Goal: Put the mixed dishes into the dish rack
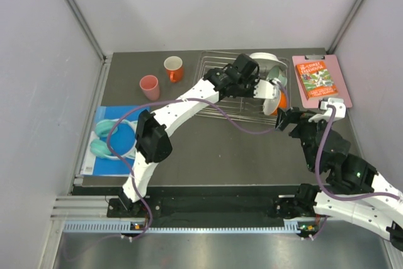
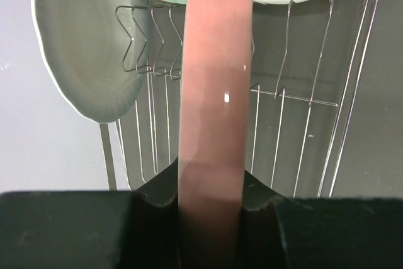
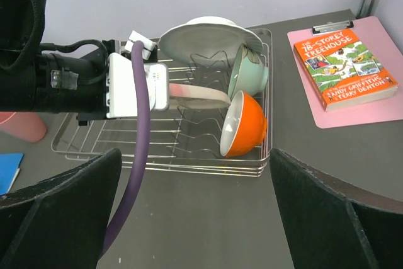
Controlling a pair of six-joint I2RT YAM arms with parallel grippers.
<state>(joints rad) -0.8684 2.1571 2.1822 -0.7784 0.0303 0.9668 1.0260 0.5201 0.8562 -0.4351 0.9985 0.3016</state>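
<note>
Left wrist view shows the left claw [image 2: 211, 196] clamped on the pink-and-cream plate [image 2: 214, 92], best held upright and lowered between free dish rack [image 3: 189, 167] bars.

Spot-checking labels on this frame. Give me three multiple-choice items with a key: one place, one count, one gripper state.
1. Where is the orange bowl relative to the dish rack?
A. outside, to its left
B. inside, next to the mint-green bowl
C. outside, behind it

2. How many cups stand outside the rack?
A. two
B. one
C. three

3. The left gripper is:
A. open
B. shut on a cup
C. shut on the pink-and-cream plate

Key:
1 B, it leans on the wires beside the mint-green bowl.
2 A, the pink cup and orange cup stand left of the rack.
3 C, the left wrist view shows the plate's rim pinched.
</note>
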